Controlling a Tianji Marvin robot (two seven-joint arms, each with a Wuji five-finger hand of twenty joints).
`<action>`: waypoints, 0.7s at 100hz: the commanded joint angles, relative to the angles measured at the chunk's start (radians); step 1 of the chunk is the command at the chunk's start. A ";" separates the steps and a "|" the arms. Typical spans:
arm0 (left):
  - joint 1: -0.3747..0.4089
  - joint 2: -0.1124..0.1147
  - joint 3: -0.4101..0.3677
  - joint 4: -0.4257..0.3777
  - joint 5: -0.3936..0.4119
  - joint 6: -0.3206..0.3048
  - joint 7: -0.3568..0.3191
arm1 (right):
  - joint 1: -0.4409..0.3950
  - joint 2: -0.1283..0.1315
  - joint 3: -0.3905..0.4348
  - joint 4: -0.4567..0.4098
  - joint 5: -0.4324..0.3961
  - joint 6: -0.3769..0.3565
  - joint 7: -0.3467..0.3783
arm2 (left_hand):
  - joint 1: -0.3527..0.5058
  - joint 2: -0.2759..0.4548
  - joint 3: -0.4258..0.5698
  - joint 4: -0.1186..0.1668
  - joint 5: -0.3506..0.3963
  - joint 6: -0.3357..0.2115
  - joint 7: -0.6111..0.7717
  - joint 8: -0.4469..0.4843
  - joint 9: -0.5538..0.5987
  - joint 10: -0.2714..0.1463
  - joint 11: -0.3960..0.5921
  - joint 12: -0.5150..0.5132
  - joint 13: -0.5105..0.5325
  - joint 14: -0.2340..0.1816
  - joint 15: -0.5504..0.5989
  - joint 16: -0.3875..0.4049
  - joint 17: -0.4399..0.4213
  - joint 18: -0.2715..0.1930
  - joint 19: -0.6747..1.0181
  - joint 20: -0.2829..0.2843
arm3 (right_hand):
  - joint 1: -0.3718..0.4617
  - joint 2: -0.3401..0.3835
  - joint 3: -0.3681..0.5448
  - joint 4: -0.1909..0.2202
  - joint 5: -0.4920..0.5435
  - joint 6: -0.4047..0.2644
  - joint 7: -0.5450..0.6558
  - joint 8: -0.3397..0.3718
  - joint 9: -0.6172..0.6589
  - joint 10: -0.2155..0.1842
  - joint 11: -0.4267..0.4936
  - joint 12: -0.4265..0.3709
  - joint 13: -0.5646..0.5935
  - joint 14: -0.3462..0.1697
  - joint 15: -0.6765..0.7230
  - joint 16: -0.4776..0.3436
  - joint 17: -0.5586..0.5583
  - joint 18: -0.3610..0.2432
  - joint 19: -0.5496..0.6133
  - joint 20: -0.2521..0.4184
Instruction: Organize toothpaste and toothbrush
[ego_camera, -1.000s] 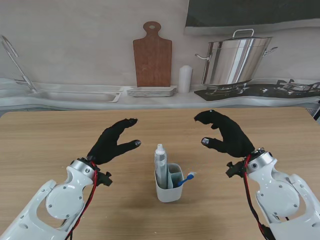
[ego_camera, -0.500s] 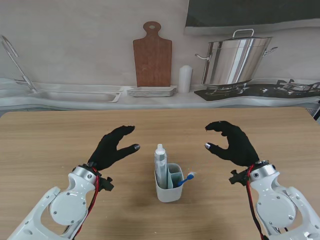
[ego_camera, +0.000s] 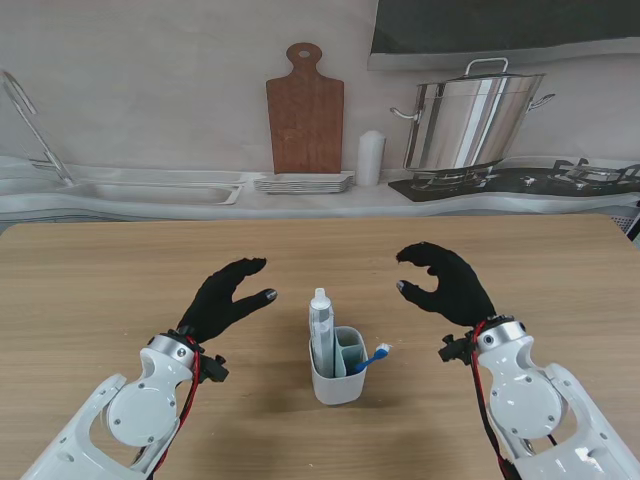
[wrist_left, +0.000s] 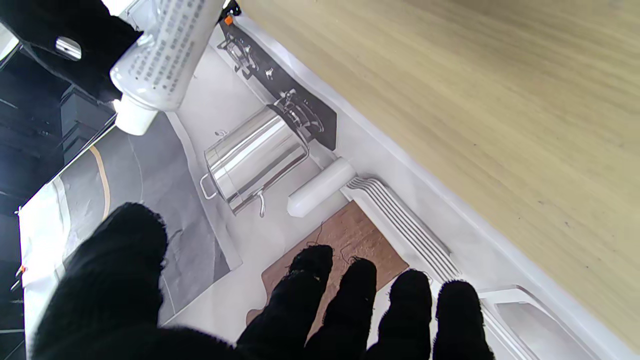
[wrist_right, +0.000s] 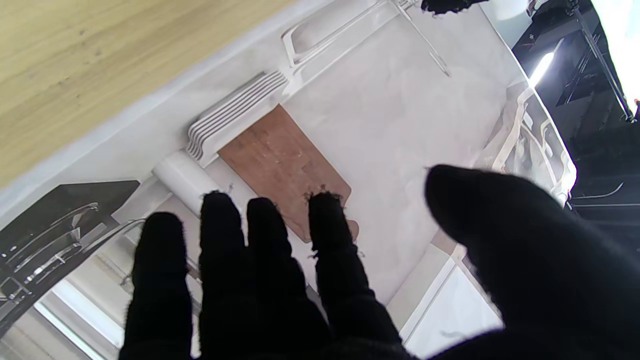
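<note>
A white holder cup (ego_camera: 337, 385) stands on the wooden table (ego_camera: 100, 270) between my two hands. A white toothpaste tube (ego_camera: 321, 330) stands upright in its left compartment, cap up. A blue-tipped toothbrush (ego_camera: 374, 357) leans out over the cup's right rim. My left hand (ego_camera: 226, 298), in a black glove, hovers left of the cup with fingers spread and nothing in it. My right hand (ego_camera: 443, 283) hovers to the cup's right, fingers curled but apart, holding nothing. Both wrist views show black fingers (wrist_left: 310, 295) (wrist_right: 260, 260), the table and the backdrop; the left one also shows the tube.
Behind the table's far edge runs a kitchen backdrop: a brown cutting board (ego_camera: 305, 110), stacked white plates (ego_camera: 303, 183), a white cylinder (ego_camera: 371, 157), a steel pot (ego_camera: 470, 118), a sink (ego_camera: 150, 190) and a stove top (ego_camera: 520, 181).
Both hands have moved down over the last second. The right hand then shifted left, closer to the cup. The cup, tube and brush have not moved.
</note>
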 joint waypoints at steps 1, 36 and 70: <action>0.009 -0.001 -0.011 -0.013 0.002 -0.003 -0.012 | -0.003 -0.010 -0.011 -0.007 -0.008 0.006 0.004 | 0.015 -0.003 0.004 -0.027 0.013 0.011 -0.006 -0.005 0.015 -0.002 -0.018 -0.033 0.010 0.000 0.007 -0.013 -0.003 -0.005 0.006 0.007 | 0.021 -0.024 0.012 0.047 0.039 -0.013 -0.008 0.000 0.010 0.003 -0.013 -0.011 0.003 0.012 -0.002 -0.019 0.002 -0.013 -0.001 -0.003; 0.006 0.002 -0.035 -0.007 -0.009 0.011 -0.034 | -0.009 -0.012 -0.026 -0.009 -0.024 0.035 -0.013 | 0.016 0.000 0.005 -0.028 0.017 0.003 -0.004 -0.002 0.025 -0.009 -0.023 -0.035 0.017 -0.005 0.004 -0.015 -0.004 -0.010 0.000 0.003 | 0.010 -0.010 0.004 0.070 0.057 -0.011 -0.015 -0.004 0.028 0.005 -0.020 -0.014 0.014 0.015 -0.004 -0.021 0.004 -0.010 0.000 -0.002; 0.038 0.002 -0.055 -0.033 0.017 0.019 -0.015 | -0.041 -0.012 0.005 -0.013 -0.053 0.026 -0.031 | 0.016 -0.003 0.009 -0.027 0.023 -0.003 0.002 0.001 0.035 -0.011 -0.022 -0.034 0.023 -0.008 0.004 -0.015 -0.007 -0.019 -0.008 -0.001 | -0.180 -0.021 -0.024 -0.288 0.061 -0.005 -0.023 -0.006 0.046 0.014 -0.032 -0.017 0.029 0.032 0.003 -0.019 0.008 0.001 -0.001 -0.002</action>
